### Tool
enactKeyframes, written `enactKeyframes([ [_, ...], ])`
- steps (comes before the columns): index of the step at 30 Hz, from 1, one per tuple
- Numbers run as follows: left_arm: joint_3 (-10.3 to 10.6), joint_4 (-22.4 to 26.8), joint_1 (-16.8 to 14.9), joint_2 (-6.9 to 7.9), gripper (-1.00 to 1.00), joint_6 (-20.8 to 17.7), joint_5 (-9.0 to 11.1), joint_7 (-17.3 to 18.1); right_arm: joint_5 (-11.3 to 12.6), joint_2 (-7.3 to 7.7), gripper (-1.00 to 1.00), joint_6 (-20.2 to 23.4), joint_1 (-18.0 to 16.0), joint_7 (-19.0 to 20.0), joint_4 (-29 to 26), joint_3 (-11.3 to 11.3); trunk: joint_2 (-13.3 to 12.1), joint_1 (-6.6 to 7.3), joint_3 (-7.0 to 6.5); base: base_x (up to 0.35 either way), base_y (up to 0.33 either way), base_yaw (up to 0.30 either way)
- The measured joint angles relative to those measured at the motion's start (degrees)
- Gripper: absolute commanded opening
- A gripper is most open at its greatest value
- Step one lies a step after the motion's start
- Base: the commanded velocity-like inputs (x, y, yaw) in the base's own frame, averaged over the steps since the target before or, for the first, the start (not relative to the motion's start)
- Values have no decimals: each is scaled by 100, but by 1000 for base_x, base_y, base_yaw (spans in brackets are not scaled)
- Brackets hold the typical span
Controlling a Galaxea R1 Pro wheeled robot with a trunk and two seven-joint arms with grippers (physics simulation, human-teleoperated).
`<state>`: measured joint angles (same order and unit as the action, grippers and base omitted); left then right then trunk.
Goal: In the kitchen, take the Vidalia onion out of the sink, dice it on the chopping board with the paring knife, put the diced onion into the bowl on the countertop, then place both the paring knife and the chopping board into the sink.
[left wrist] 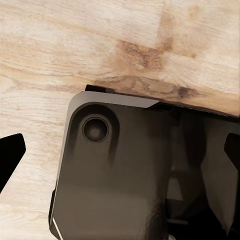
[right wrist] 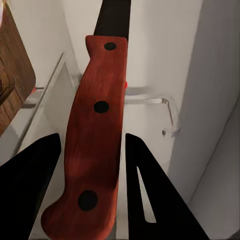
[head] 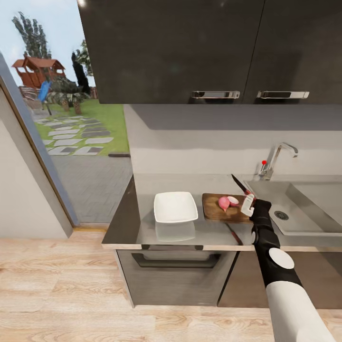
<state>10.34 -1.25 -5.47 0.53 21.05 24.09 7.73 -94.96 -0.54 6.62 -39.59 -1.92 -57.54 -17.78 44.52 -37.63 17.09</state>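
Note:
The dark brown chopping board lies on the grey countertop, just right of the white square bowl. Two pinkish onion pieces rest on the board, side by side. My right gripper hovers over the board's right edge, shut on the paring knife, whose dark blade points up and back. In the right wrist view its red handle sits between the black fingers of the right gripper. The sink is right of the board. My left gripper hangs open over the floor.
The chrome tap with a red knob stands behind the basin, whose drain lies near my wrist. Dark upper cabinets hang overhead. An oven front is under the counter. A glass door is at left.

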Motion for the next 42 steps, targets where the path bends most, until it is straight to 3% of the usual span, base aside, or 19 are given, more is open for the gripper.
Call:
enactKeyframes([
  [42,-2,-1,0,1,100,0,0,0,-22,22,-100,10,0,12,737,11,0,0,0,0,0,0],
])
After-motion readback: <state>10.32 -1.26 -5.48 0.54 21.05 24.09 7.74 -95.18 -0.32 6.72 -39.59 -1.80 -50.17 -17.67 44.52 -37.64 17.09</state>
